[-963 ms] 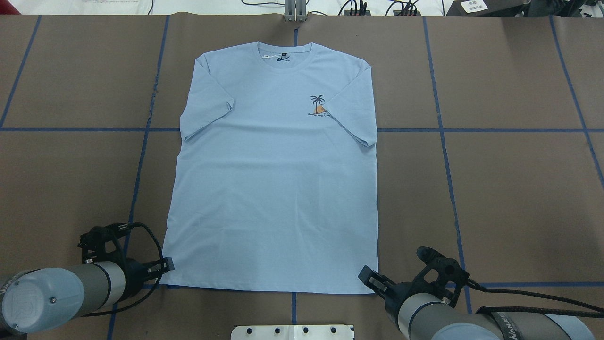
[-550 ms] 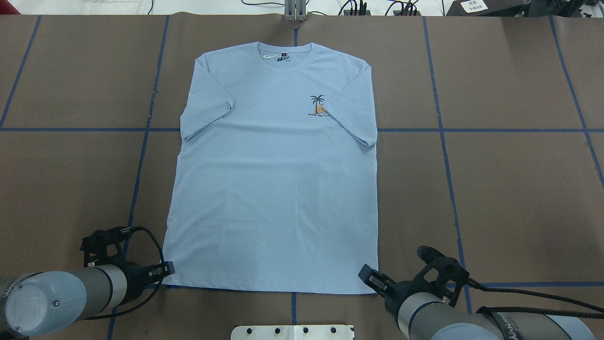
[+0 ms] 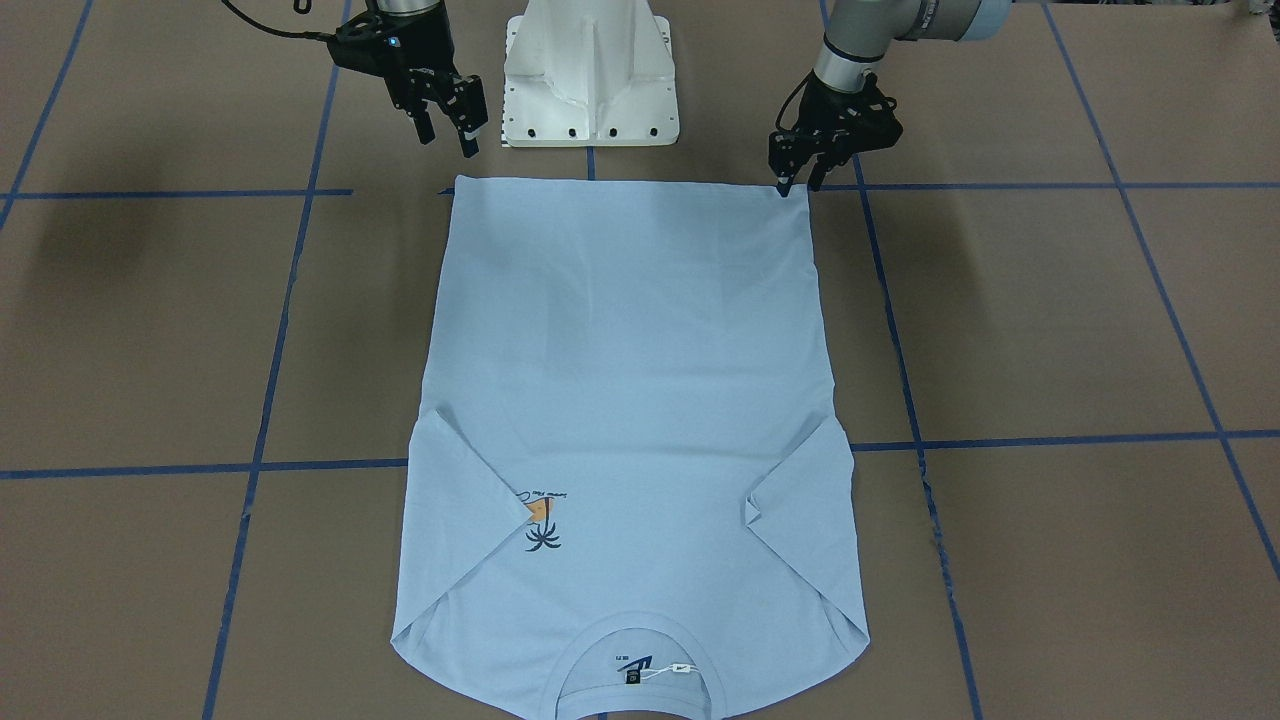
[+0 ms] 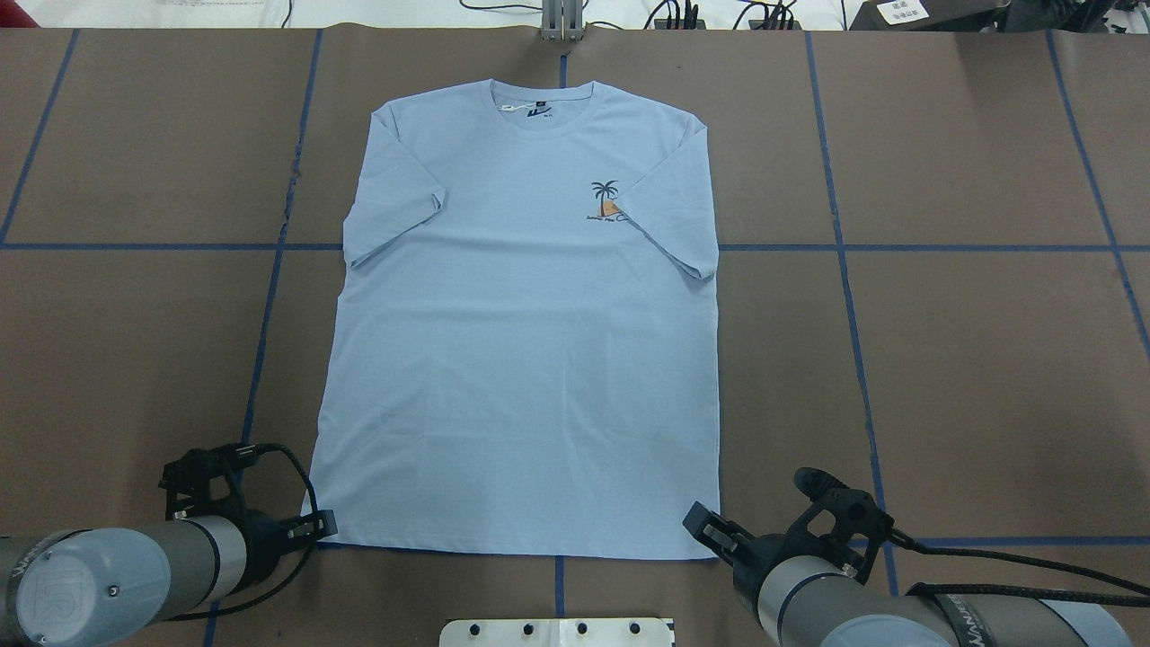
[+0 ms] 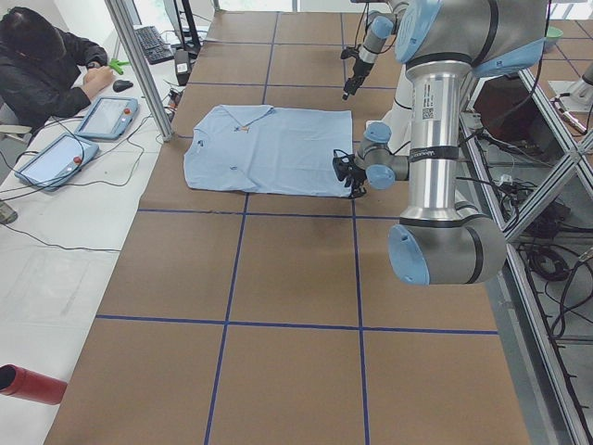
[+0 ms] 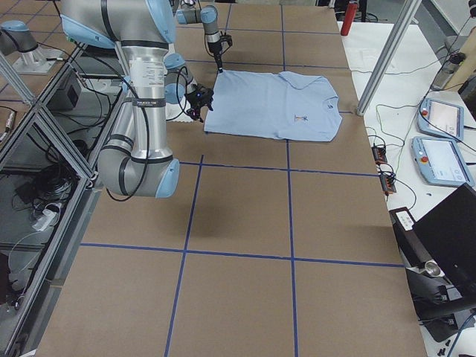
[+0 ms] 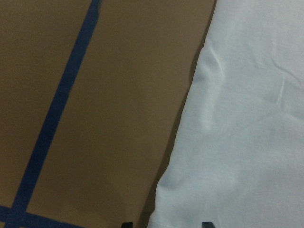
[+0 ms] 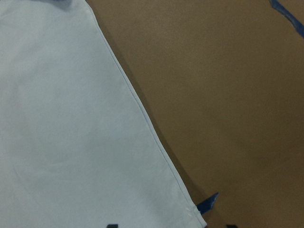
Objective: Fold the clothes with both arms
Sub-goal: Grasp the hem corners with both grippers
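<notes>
Light blue cotton, the T-shirt (image 4: 521, 359) lies flat and face up in the middle of the brown counter (image 4: 943, 359). Its collar (image 4: 542, 94) is at the far side from the robot and its hem runs along the near edge, just ahead of the white pedestal base (image 3: 590, 70). Both sleeves (image 4: 395, 216) are turned in over the body, one just overlapping the palm-tree chest print (image 4: 605, 202). That part looks done; the body itself shows no fold at all. By my reading the task is at an early stage: the hem has not yet been gripped or raised, and the main folds are all still to make.

The left hand (image 3: 797, 186) is down at its corner of the hem. Its fingers are parted a little, and in its wrist view the corner of the cloth sits between the two tips. It appears to touch or nearly touch the fabric, but has not closed on it. The right hand (image 3: 448, 142) hangs at the opposite hem corner, fingers spread apart. It holds nothing and seems a little above the cloth and short of it.
</notes>
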Action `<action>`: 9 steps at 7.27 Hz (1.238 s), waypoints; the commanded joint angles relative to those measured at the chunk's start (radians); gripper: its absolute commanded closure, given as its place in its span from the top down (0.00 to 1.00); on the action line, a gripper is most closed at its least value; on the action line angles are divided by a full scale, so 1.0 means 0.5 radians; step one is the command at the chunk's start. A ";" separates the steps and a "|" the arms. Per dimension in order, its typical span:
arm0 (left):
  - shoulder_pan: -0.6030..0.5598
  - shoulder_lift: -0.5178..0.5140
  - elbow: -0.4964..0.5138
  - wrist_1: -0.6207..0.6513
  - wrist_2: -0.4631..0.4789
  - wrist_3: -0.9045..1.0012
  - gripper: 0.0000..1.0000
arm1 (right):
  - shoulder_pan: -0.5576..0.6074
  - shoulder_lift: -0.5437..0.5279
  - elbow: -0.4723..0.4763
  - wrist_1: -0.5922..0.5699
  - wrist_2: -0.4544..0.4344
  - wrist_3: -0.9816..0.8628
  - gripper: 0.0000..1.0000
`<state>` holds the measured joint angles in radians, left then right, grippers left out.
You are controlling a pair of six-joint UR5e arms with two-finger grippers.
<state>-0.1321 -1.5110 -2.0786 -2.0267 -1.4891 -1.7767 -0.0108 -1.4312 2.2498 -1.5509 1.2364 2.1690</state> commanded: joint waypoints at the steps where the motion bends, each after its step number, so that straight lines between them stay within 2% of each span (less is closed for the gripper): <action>1: 0.003 -0.009 0.003 0.001 0.005 0.001 0.23 | 0.000 0.000 -0.008 0.003 0.000 -0.003 0.80; 5: 0.007 -0.006 0.003 0.001 0.005 0.007 0.22 | -0.003 0.000 -0.014 0.003 0.000 0.000 0.81; 6: 0.007 -0.006 0.000 0.001 0.008 0.007 0.00 | -0.018 0.006 -0.057 0.009 -0.040 0.003 0.81; 7: 0.007 -0.015 -0.003 0.001 0.005 0.007 0.00 | -0.049 0.094 -0.151 0.003 -0.146 0.012 0.83; 8: 0.007 -0.018 -0.012 0.001 0.002 0.007 0.00 | -0.046 0.213 -0.274 -0.009 -0.165 0.006 0.83; 9: 0.007 -0.021 -0.018 0.001 -0.004 0.007 0.00 | -0.049 0.218 -0.305 -0.012 -0.169 0.012 0.79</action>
<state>-0.1289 -1.5195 -2.0837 -2.0264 -1.4881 -1.7733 -0.0324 -1.3485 2.1353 -1.5536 1.1636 2.1732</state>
